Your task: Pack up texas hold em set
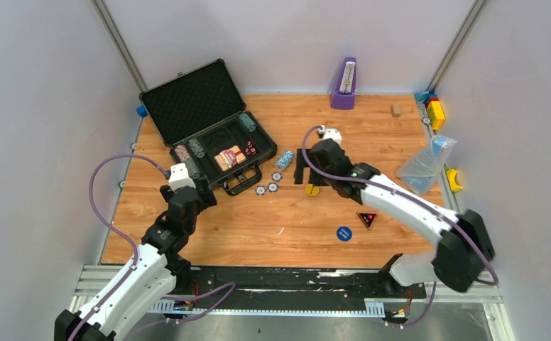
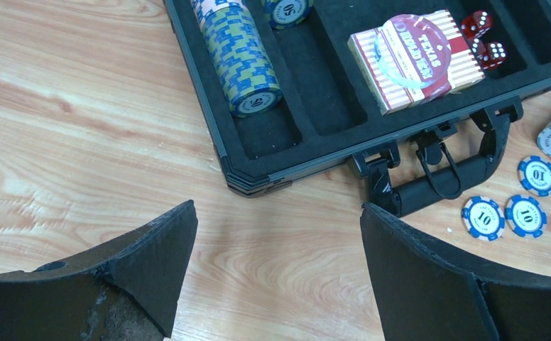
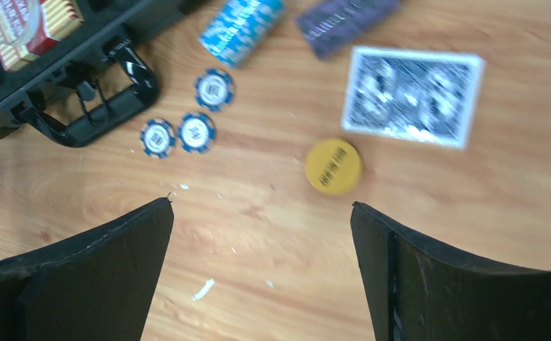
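The right gripper, jaws apart and empty, hovers over the middle of the worktop with the yellow button just ahead. The left gripper, also apart, hangs by the near corner of the briefcase. Farther out lie three loose chips, a card deck and a blue chip roll, all nearer the right arm; the open briefcase sits toward the far-left corner.

The card deck is blurred, as is the lettering on the yellow button.
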Robot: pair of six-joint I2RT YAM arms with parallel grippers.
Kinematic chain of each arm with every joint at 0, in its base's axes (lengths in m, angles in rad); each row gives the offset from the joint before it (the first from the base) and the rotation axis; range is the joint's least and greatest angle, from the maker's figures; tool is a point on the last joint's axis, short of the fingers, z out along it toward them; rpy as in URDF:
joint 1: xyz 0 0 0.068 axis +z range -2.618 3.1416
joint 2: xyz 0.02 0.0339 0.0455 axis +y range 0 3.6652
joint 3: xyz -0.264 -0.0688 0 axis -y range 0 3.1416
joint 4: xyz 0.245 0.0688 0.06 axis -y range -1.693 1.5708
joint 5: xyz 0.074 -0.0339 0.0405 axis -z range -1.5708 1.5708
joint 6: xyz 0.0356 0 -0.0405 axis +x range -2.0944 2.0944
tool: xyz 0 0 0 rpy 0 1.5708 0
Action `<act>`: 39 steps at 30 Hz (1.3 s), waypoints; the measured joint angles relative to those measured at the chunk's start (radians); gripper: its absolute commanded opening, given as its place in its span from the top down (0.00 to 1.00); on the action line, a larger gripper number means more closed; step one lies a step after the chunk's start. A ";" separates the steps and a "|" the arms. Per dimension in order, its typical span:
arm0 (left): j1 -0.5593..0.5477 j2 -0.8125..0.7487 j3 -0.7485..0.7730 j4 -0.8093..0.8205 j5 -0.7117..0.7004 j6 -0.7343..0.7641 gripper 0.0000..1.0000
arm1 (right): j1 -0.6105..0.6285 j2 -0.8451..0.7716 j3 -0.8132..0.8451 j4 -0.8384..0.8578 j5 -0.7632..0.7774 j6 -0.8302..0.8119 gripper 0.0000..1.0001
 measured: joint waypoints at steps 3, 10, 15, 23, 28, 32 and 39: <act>0.000 -0.005 0.001 0.004 0.008 0.001 0.07 | -0.002 -0.171 -0.087 -0.102 0.069 0.111 0.00; 0.000 -0.039 0.001 0.003 0.015 0.003 0.07 | -0.006 -0.355 -0.208 -0.468 0.136 0.417 0.05; 0.000 -0.058 0.001 0.003 0.015 0.003 0.07 | -0.006 -0.338 -0.293 -0.605 0.106 0.530 0.07; 0.000 -0.063 0.001 0.002 0.015 0.003 0.06 | -0.006 -0.201 -0.308 -0.610 0.084 0.594 0.09; 0.000 -0.063 0.001 0.002 0.015 0.003 0.06 | -0.006 -0.128 -0.330 -0.548 0.059 0.593 0.13; 0.000 -0.063 0.001 0.002 0.015 0.003 0.06 | -0.006 -0.114 -0.368 -0.491 0.037 0.593 0.19; 0.000 -0.063 0.001 0.002 0.015 0.003 0.06 | -0.026 -0.134 -0.401 -0.414 0.003 0.581 0.31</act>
